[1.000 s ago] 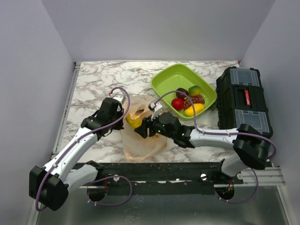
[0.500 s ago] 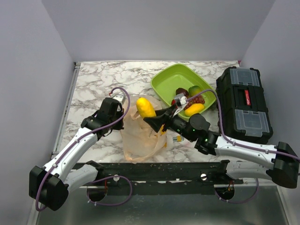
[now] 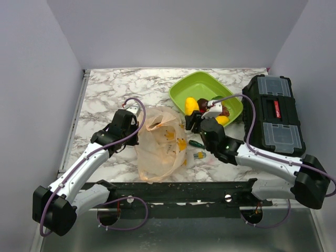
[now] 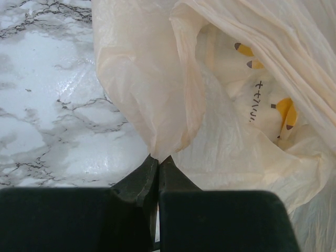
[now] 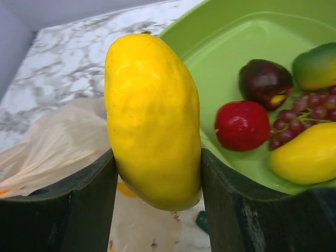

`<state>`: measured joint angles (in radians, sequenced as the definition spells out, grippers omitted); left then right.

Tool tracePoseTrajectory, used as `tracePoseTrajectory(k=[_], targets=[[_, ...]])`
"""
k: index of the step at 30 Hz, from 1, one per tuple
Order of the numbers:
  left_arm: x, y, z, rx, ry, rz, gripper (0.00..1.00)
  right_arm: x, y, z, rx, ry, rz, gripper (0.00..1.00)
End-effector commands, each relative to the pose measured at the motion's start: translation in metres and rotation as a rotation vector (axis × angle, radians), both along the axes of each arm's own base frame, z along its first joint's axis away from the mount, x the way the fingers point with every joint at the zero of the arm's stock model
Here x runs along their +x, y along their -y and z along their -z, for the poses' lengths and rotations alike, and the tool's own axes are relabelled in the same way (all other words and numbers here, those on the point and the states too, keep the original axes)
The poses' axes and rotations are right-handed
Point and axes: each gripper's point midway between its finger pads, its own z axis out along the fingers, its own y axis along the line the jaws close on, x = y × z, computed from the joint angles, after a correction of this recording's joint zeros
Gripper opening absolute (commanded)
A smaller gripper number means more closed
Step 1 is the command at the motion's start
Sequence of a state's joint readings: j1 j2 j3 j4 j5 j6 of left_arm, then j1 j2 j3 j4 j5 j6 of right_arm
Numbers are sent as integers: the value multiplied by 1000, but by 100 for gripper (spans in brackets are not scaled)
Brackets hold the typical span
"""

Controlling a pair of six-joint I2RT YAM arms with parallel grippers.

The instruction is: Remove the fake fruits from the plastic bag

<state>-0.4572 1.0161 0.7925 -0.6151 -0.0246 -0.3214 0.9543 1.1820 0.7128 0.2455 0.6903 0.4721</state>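
Two end effectors engaged; left end effector (image 4: 157, 164) has its jaws fully closed, pinching a fold of the thin translucent peach-orange plastic bag (image 4: 220, 105), which lies crumpled on the marbled tabletop (image 3: 115, 89); right end effector (image 5: 157, 189) has its jaws parted to the fruit's width, clamped on both sides of an elongated glossy yellow fake fruit (image 5: 151, 105), held upright over the near-left rim of the lime-green rectangular tray (image 3: 202, 84); tray contains a red apple (image 5: 241, 126), dark purple plum (image 5: 265, 81), red grapes (image 5: 294, 113), yellow piece (image 5: 310, 155) and green-yellow piece (image 5: 317, 65).

Versus half a second ago: yellow fruit carried from above the bag's far edge to the tray rim; a second ago it was at the bag mouth; left end effector unmoved.
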Motion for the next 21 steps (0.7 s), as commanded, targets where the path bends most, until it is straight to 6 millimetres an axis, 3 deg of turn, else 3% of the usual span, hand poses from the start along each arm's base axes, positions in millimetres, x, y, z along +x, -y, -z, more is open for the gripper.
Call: tracePoseTrajectory(k=[1,9,14,21], targets=[[2,3,-3,-22,3,7,0,33,21,14,-83,-68,95,1],[2,3,-3,-20,5,7,0,113,24,50,-186,-253,48,1],[2,4,-3,-23,4,8,0,149,1,71,-278,-341,-43,2],[2,3,-4,-24,8,7,0,182,1,115,-410,-441,19,8]])
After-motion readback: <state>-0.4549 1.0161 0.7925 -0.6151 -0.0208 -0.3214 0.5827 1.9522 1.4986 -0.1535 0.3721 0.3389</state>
